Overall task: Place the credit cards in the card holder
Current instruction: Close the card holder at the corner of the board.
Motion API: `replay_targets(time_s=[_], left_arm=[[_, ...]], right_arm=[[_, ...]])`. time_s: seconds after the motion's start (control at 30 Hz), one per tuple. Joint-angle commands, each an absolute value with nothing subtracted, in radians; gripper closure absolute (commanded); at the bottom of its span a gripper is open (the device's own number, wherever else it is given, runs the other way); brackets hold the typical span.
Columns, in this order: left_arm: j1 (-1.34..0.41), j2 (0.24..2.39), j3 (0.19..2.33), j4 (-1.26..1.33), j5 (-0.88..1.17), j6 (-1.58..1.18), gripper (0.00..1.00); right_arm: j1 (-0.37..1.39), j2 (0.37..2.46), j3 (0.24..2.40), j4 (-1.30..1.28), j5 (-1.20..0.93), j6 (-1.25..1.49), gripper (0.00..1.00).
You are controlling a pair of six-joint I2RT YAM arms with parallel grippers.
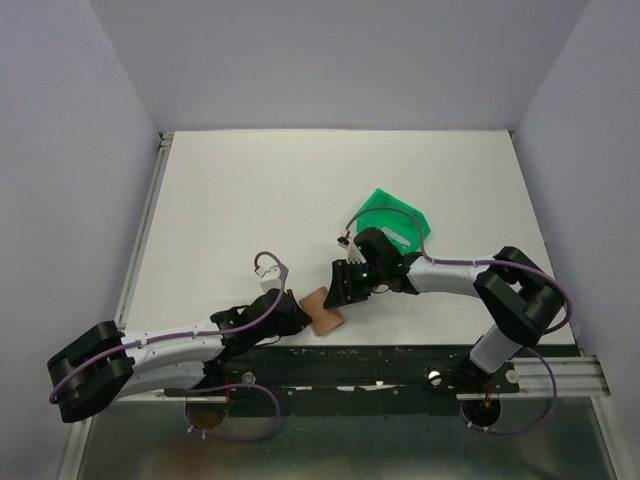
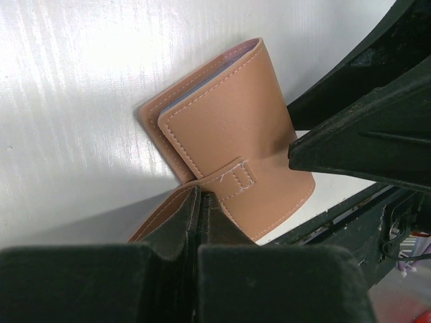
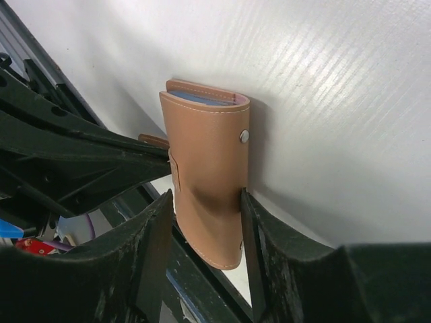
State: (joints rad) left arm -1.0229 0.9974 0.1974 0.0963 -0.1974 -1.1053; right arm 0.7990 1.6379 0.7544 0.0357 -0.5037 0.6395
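Down near the front edge of the white desk (image 1: 280,190), the tan card holder (image 1: 324,313) sits between the two arms, with both sets of jaws at it. Seen from the right wrist, the card holder (image 3: 207,175) stands on end with its open top facing away from the camera. The right jaws are spread to its width, and one dark finger (image 3: 156,239) stands at each long side, so the lower half is between them but not yet clamped. A small metal snap stud (image 3: 244,136) shows near the top right corner. Inside the open top a thin pale blue edge is visible, which is the credit cards (image 3: 202,98) already tucked in; how many there are I cannot tell. From the left wrist, the card holder (image 2: 232,128) shows its stitched outer face and the little strap (image 2: 237,177) across it. The left jaws are pressed nearly together and pinch a loose leather flap (image 2: 168,214) at the holder's lower edge. The green bin (image 1: 388,214) lies further back on the desk, behind the right arm's wrist and well apart from the holder
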Motion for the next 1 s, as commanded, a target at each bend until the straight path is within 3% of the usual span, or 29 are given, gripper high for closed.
replay_targets(time_s=[0.0,0.3,0.67,0.77,0.97], left_arm=[[-1.025,1.052,0.164,0.048,-0.216,-1.101,1.0],[-1.025,1.063,0.167,0.057,-0.213,-1.103,1.0],[-1.025,1.063,0.169,0.052,-0.215,-1.101,1.0],[-1.025,1.063,0.17,0.051,-0.215,-1.101,1.0],[-1.026,1.057,0.167,0.052,-0.215,-1.101,1.0]], right_arm=[[0.807,1.654,0.765,0.003,-0.499,0.637,0.48],[0.807,1.597,0.765,-0.12,-0.345,0.607,0.44],[0.807,1.677,0.75,0.084,-0.572,0.675,0.47],[0.808,1.683,0.739,0.124,-0.6,0.695,0.53],[0.807,1.629,0.735,0.085,-0.572,0.686,0.75]])
